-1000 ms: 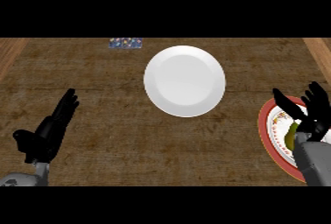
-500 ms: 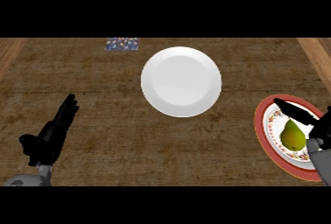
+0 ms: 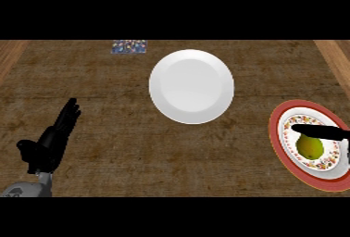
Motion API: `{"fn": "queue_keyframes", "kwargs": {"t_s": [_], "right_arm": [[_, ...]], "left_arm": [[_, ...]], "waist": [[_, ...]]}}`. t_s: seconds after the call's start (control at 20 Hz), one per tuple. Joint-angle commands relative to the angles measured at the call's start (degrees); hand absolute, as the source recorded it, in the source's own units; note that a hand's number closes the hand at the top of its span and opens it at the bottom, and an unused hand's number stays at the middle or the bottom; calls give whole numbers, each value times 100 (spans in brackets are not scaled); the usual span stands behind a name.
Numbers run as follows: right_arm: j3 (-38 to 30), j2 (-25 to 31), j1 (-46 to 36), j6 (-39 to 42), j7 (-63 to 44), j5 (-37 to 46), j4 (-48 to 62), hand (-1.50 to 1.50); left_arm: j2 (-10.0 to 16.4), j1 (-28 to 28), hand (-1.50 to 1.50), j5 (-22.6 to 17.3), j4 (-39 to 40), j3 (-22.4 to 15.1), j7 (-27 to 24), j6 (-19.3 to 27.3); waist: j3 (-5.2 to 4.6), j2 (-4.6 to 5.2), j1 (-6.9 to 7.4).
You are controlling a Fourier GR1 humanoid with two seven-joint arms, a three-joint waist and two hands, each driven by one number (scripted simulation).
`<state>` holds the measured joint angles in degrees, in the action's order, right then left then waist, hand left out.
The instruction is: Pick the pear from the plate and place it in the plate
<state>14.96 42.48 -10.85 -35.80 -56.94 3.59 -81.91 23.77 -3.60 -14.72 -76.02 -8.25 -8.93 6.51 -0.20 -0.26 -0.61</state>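
**Right hand** (image 3: 320, 131): only a dark, straight part of it enters from the view's right edge. It lies across the narrow far end of the pear (image 3: 311, 148). Whether the hand is spread or closing cannot be told, since the rest of it is outside the view, nor can contact with the fruit be confirmed. Its position over the pear suggests an approach to a grasp, with no lift yet.

**Pear:** it rests in the middle of the red-rimmed patterned plate (image 3: 277, 139) at the counter's right side.

**White plate** (image 3: 191, 69): this is the likely destination. It stands well apart from the pear's plate, farther away and to the left, near the middle of the wooden counter (image 3: 109, 92), and it bears nothing.

**Left hand** (image 3: 49, 143): it is spread flat with fingers straight and pointing away. It rests at the lower left, out of the path between the two plates.

**Small blue-patterned item** (image 3: 128, 46): it lies at the far edge and is too small to identify.
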Motion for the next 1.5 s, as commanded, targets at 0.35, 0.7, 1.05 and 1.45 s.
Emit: {"fn": "queue_keyframes", "kwargs": {"t_s": [0.35,0.7,1.05,1.45], "right_arm": [[-26,341,113,1101,-1584,-454,-544,-150],[-12,190,9,1697,-1242,-789,201,-150],[-142,-171,-205,1950,-779,-682,987,-150],[-184,-442,-532,2253,-924,-391,1581,-150]], "left_arm": [[-242,-93,0,215,275,71,-254,-119],[-310,66,0,289,146,134,-196,-114],[-282,-54,0,379,242,342,-61,-343],[-497,-232,0,534,-136,346,413,-298]], "waist": [[12,23,36],[19,29,95],[19,35,96],[20,32,104]]}}
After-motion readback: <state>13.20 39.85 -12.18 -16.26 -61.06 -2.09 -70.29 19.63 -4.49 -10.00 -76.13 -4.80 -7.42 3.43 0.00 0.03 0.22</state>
